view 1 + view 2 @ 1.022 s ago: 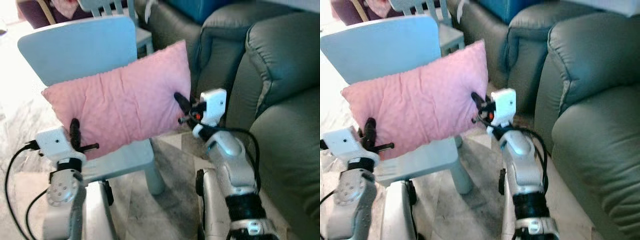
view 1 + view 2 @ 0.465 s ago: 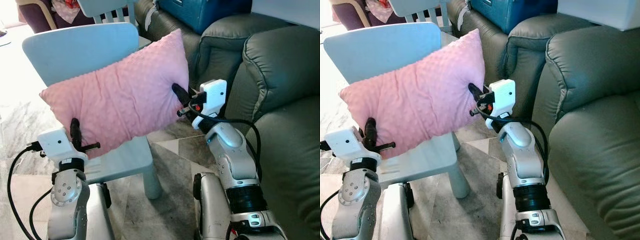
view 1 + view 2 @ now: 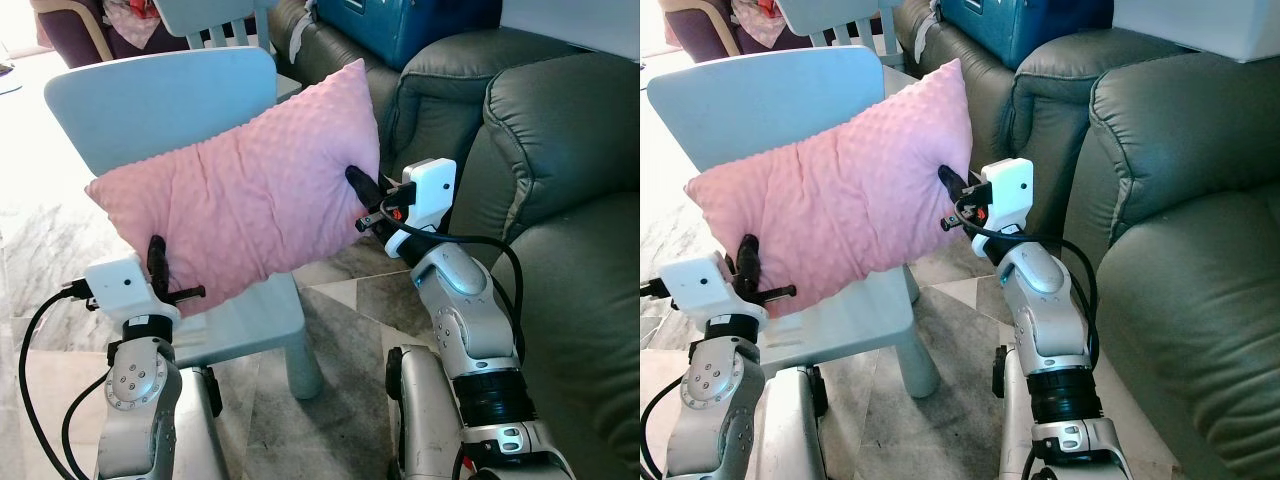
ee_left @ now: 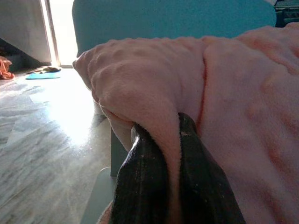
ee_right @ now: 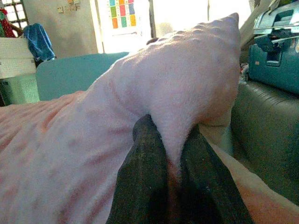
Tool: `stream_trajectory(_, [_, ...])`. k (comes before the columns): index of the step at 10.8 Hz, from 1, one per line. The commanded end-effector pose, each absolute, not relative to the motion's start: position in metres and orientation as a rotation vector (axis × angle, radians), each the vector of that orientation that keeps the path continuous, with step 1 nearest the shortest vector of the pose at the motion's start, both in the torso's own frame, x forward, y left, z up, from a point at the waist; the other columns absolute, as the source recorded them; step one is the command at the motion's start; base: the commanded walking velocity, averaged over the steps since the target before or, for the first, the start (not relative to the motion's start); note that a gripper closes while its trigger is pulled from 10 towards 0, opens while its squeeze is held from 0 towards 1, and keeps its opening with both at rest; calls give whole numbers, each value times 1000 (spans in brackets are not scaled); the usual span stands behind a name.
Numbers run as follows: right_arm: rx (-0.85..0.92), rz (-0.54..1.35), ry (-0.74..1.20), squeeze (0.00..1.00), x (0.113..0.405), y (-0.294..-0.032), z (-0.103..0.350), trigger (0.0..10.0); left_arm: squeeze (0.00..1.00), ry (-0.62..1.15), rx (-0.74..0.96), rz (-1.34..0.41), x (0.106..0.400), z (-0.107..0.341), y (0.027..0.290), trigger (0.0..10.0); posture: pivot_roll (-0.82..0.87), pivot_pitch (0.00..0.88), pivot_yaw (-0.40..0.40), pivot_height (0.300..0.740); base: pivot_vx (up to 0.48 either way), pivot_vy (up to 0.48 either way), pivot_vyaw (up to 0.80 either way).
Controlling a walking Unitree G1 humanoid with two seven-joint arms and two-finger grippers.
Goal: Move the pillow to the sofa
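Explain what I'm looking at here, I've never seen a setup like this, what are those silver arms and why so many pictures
This is a humanoid robot seen through its own cameras. Two pictures come from its head, looking down at its silver arms. The other two come from cameras on each wrist, looking along the black fingers. The left gripper and right gripper each pinch an edge of a pink pillow, holding it up in front of a light blue chair. A grey-green sofa stands to the robot's right, where the pillow is meant to go. A dark blue case sits further back on it.
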State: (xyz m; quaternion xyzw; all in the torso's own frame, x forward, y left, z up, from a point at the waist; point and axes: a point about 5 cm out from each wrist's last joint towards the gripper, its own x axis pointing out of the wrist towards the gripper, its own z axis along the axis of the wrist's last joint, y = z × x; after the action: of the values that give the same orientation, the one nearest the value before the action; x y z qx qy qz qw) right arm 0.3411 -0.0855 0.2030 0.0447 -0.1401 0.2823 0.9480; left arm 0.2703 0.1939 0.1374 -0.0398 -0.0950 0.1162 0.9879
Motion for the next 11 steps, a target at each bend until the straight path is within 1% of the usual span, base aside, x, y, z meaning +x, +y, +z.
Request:
stream_trajectory(1, [95,594,-331,0,340,-80,216,0,0,-214,-66,221,272,141,193,10000,-167,0,43,444,0,0,0])
stream_trajectory(3, [97,601,-327,0,340,-77,214,0,0,-211,-66,205,273,140,190,10000,-162,0,44,476,0,0,0])
stream_trajectory(4, [103,607,-323,0,341,-76,214,0,0,-211,-59,195,275,140,189,10000,-160,0,44,499,0,0,0])
stream_trajectory(6, [107,617,-318,0,341,-74,212,0,0,-210,-56,193,275,140,189,10000,-157,0,42,527,0,0,0])
stream_trajectory(9, [110,629,-312,0,340,-71,211,0,0,-207,-53,188,275,139,187,10000,-153,0,39,593,0,0,0])
stream_trajectory(11, [110,632,-309,0,340,-70,210,0,0,-205,-51,187,274,138,188,10000,-153,0,41,621,0,0,0])
